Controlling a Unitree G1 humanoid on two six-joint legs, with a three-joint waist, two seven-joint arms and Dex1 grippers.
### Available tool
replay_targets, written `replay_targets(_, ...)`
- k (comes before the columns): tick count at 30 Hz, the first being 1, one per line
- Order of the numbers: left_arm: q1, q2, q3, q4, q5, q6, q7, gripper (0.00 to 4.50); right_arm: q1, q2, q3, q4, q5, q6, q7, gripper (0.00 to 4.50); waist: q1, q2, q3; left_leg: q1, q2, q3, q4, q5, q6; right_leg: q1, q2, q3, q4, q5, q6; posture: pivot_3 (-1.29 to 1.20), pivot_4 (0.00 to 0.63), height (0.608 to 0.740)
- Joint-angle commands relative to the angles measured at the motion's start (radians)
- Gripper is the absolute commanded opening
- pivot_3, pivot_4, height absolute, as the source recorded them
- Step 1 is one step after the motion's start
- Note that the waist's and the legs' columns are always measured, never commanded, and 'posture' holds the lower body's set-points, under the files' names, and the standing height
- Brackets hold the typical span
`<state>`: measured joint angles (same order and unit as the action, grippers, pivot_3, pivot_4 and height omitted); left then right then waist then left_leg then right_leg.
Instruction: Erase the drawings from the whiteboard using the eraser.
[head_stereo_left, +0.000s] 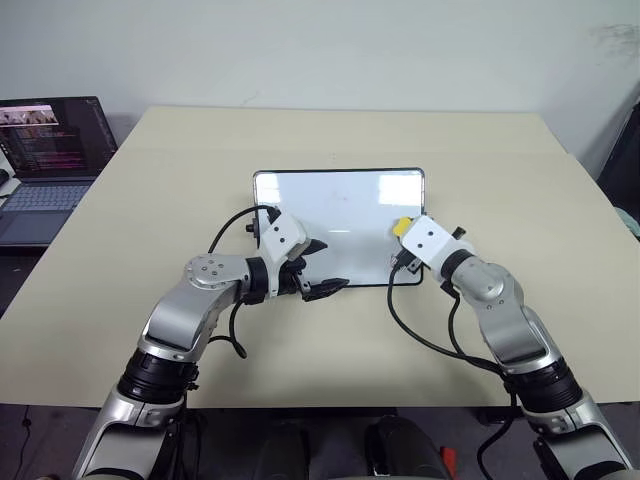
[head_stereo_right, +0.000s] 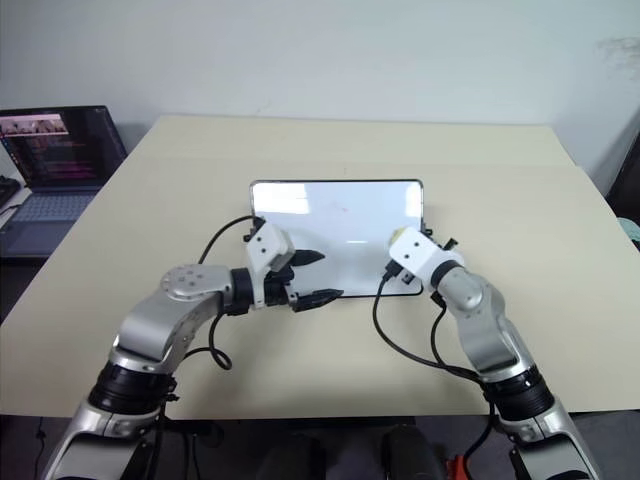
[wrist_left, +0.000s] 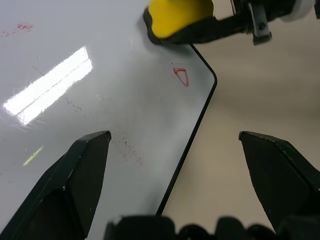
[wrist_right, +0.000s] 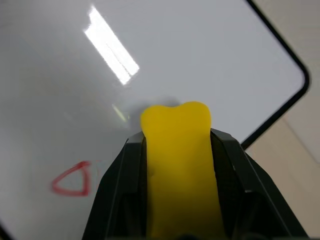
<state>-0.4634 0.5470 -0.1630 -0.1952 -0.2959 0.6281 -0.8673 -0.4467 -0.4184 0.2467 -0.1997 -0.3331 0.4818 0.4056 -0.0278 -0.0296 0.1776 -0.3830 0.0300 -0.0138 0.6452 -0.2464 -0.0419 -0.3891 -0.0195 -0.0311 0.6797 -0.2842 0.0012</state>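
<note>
You had the right gripper (wrist_right: 175, 150) clenched on the eraser (wrist_right: 177, 165) over the whiteboard's (head_stereo_left: 335, 205) right edge; left gripper (wrist_left: 175, 165) released, straddling its near edge.

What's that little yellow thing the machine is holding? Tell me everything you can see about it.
It is the eraser, a small oblong yellow block that looks soft, pinched in at the sides where the right gripper clamps it between two black fingers. Its rounded tip pokes out past the fingers over the glossy whiteboard, near the board's right edge. The left wrist view shows a dark underside. A red triangle outline sits close beside it, unerased. Whether it touches the board cannot be told.
</note>
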Motion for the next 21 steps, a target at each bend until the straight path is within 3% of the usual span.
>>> replay_targets(1,0.000,0.002,-0.001,-0.038,-0.013,-0.009,-0.009,4.50,-0.011,0.004,-0.019,-0.004,-0.005,-0.014,-0.016,1.38,0.000,0.000,0.000,0.000,0.000,0.000,0.000,0.000,0.000,0.000,0.000,0.000,0.000,0.000,0.000,0.00,0.150,0.740)
replay_targets(10,-0.001,0.003,-0.001,-0.037,-0.011,-0.010,-0.014,4.50,0.049,-0.011,0.046,-0.038,0.008,0.013,0.091,1.38,-0.002,0.000,0.000,0.000,0.000,0.000,-0.001,0.000,0.000,0.000,0.000,0.000,0.000,0.000,0.000,0.00,0.150,0.740)
replay_targets(16,-0.001,0.005,-0.001,-0.034,-0.010,-0.011,-0.024,4.50,0.031,0.001,-0.026,-0.050,0.027,-0.002,0.044,1.38,-0.001,0.000,0.000,0.000,0.000,0.000,0.000,0.000,0.000,0.000,0.000,0.000,0.000,0.000,0.000,0.00,0.150,0.740)
replay_targets(21,0.026,0.043,-0.020,-0.058,-0.016,-0.019,-0.084,4.50,0.069,0.011,-0.132,-0.132,0.140,0.040,0.082,1.38,0.001,0.000,0.001,-0.001,0.000,0.000,-0.001,0.000,0.000,-0.001,0.000,0.000,-0.001,0.000,0.000,0.00,0.150,0.740)
